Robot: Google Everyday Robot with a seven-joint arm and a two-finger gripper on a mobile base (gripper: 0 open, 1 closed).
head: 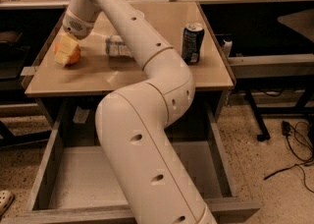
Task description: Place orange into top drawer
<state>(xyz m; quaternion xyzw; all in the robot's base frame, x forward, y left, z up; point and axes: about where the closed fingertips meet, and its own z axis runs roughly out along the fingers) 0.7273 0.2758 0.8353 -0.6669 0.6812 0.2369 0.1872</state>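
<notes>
The orange point(75, 60) sits at the left end of the tan table top point(206, 73), mostly covered by my gripper point(66, 50). The gripper has come down from above onto the orange, so only the fruit's left edge and lower right side show. The top drawer point(73, 188) is pulled open below the table. Its flat grey bottom is bare where visible, and my arm point(147, 134) hides its middle and right part.
A dark blue drink can point(192, 42) stands upright at the table's right. A small packaged item point(117, 46) lies on its side behind my arm. Shelves of clutter run along the back. Cables point(294, 142) lie on the floor at right, and a shoe point(5, 201) at the lower left.
</notes>
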